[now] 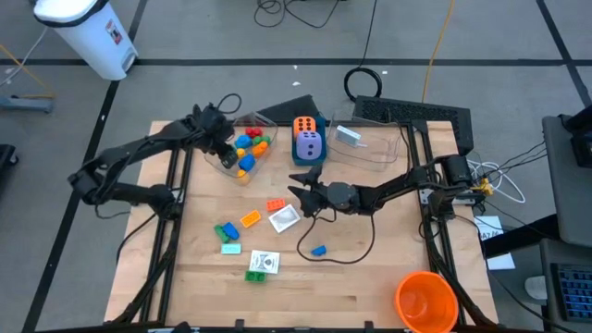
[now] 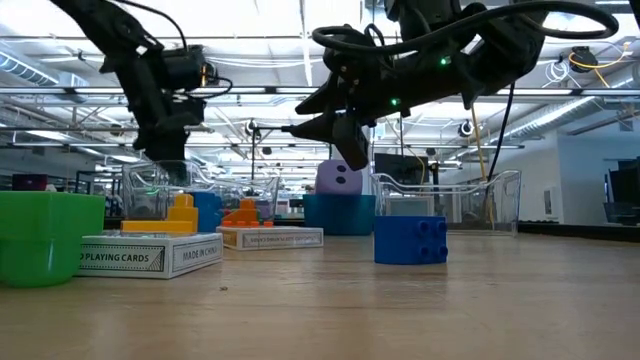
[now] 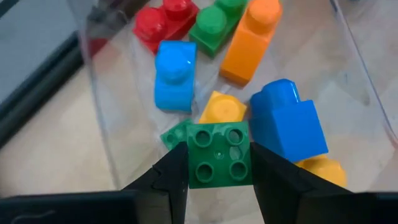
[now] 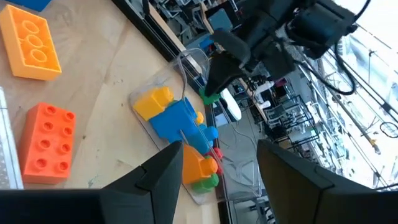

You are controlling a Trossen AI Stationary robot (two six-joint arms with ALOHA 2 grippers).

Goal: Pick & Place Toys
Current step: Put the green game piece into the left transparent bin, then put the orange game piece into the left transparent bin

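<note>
My left gripper [image 3: 219, 171] is shut on a small green brick [image 3: 219, 154], over a clear tub [image 1: 242, 153] at the table's far left. Red, green, orange, blue and yellow bricks [image 3: 177, 74] lie in the tub. My right gripper [image 4: 217, 155] stands open and level above the table's middle [image 1: 301, 190], with nothing between its fingers. Loose toys lie on the table nearer the front: two orange bricks [image 1: 275, 204], a white card [image 1: 284, 218], blue and green bricks [image 1: 227, 231], a blue brick [image 1: 319, 250] and card packs [image 1: 263, 263]. My left gripper pinches the green brick by two opposite side walls [image 3: 194, 163] between its two fingers. The fingers slant down from the table's left side. The brick's studded top faces the wrist camera. It hangs over the bricks lying in the tub, clear of them.
A blue box [image 1: 308, 159] with an orange and a purple die stands at the far middle. A second clear tub [image 1: 365, 143] is to its right. A big orange cup [image 1: 425, 301] stands at the near right corner. A black cable [image 1: 342, 254] loops over the table.
</note>
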